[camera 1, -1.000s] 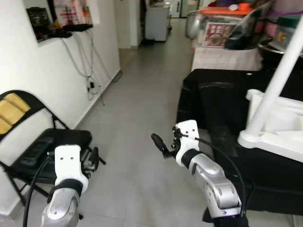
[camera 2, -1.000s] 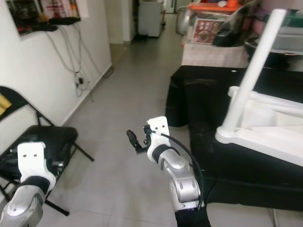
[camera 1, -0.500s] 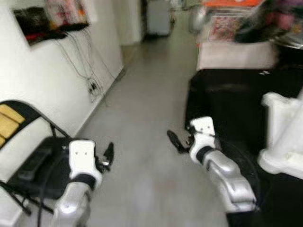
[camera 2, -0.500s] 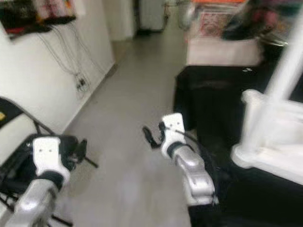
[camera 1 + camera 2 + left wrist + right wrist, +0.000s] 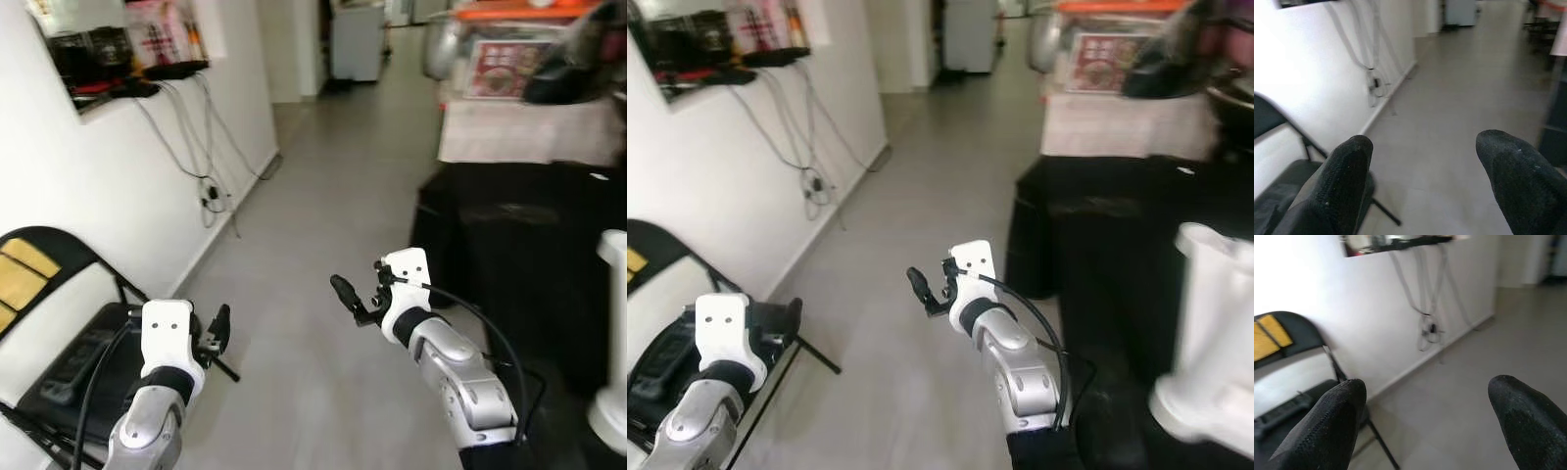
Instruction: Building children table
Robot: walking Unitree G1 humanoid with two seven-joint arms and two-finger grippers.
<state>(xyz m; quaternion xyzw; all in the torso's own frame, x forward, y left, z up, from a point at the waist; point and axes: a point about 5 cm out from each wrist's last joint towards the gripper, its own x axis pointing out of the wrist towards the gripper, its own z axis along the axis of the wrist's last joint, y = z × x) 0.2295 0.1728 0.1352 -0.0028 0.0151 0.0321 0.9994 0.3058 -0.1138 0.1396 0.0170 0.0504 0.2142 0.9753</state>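
A white plastic table part (image 5: 1207, 343) rests on the black-covered surface at the far right, cut off by the frame edge and partly blurred. My right gripper (image 5: 345, 294) hovers in mid-air over the floor, left of that surface, well apart from the white part. In the right wrist view its fingers (image 5: 1337, 416) stand wide apart with nothing between them. My left gripper (image 5: 221, 326) is held low beside the folding chair, open and empty, as its fingers (image 5: 1347, 171) show in the left wrist view.
A black folding chair (image 5: 69, 343) with a yellow back pad stands against the white wall on my left. Cables (image 5: 211, 186) hang down that wall. A black-draped table (image 5: 519, 245) blocks the right side. A grey tiled corridor (image 5: 323, 196) runs ahead between them.
The head view has swung to the left, so the white table part now sits at the right edge. Both grippers stay open in front of me.
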